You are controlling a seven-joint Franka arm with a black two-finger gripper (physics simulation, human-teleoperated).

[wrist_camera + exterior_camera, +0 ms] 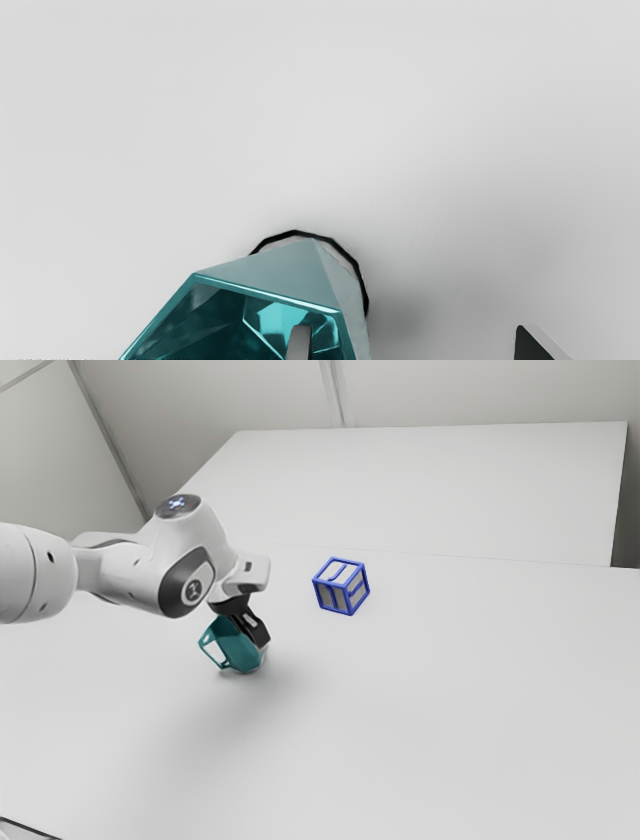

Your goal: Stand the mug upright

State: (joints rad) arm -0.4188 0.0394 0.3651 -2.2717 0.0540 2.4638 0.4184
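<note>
The gripper points down at the teal mug in the exterior view, its black fingers against the mug's upper part. The mug leans, with its handle toward the exterior view's left. In the wrist view the mug has its mouth turned partly toward the camera, and a dark-edged round base shows behind its wall. There the gripper stands open: one fingertip is in the mug's mouth, the other outside, apart from the wall. Whether the inner finger touches the mug I cannot tell.
A blue-edged cube with grey faces sits on the white table, beyond the mug toward the exterior view's right. Behind it is another white surface. A dark line crosses the near left corner of the exterior view.
</note>
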